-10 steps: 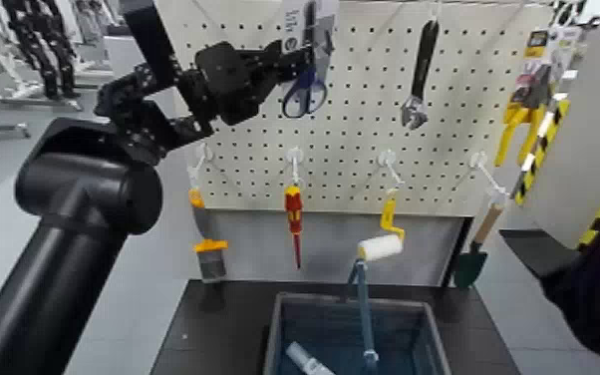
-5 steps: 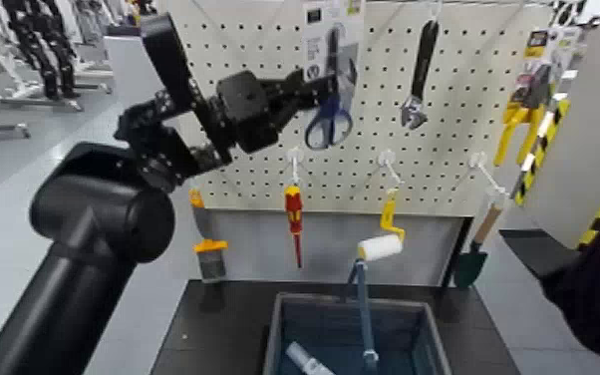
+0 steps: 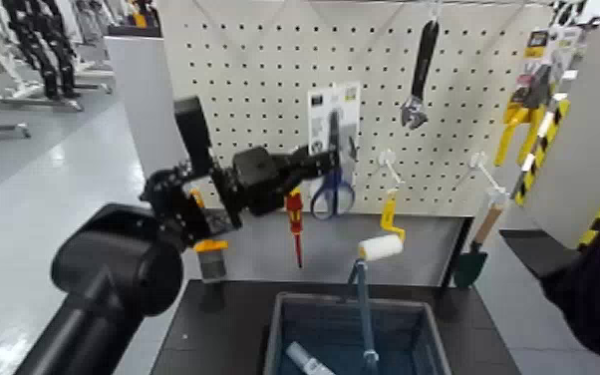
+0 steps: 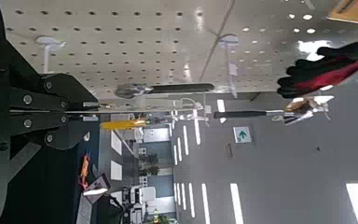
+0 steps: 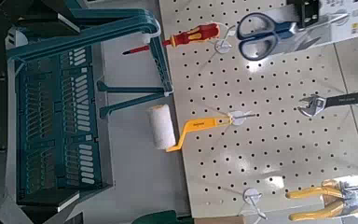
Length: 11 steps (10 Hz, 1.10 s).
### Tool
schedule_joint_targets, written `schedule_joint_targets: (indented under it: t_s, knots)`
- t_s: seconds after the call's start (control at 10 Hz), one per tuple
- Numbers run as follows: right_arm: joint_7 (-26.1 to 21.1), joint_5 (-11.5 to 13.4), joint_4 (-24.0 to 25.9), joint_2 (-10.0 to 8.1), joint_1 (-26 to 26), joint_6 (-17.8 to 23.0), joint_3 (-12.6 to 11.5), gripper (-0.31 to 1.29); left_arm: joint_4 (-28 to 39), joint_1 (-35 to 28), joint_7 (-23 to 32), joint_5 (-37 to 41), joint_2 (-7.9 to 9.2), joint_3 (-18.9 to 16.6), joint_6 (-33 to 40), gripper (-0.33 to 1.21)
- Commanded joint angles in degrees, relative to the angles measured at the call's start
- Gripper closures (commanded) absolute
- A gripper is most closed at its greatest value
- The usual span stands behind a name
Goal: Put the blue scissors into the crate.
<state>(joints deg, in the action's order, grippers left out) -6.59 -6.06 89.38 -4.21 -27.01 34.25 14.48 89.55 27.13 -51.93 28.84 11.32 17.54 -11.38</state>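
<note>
One gripper, the left [image 3: 326, 164], is closing firmly on the scissors [image 3: 333, 196] in the head view, probably to keep the card upright and the handles hanging lowest for a drop into the crate [image 3: 354, 299], which is standing near and slightly right, while the fingers are covering part of the card. In the left wrist view the card is showing nearly edge-on, so its face is staying hard to read. In the right wrist view the picture's edge is cutting off the gripper and card.
</note>
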Motion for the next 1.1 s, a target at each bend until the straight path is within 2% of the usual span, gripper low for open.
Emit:
schedule_joint_targets:
  t_s: [0.1,0.5,1.1]
  knots:
    - [0.0,0.0,0.0,0.08,0.0,-0.1,-0.1,0.08,-2.7,-2.9,0.0,1.1,0.46,1.5,-1.4,1.18]
    - [0.0,-0.1,0.0,-0.01,0.0,0.1,-0.2,0.08,-6.2,-5.2,-0.4,1.5,0.99,3.6,-3.1,1.18]
    - [0.1,-0.1,-0.1,-0.01,0.0,0.1,-0.2,0.08,-9.0,-7.9,-0.4,1.0,1.16,3.6,-3.9,1.18]
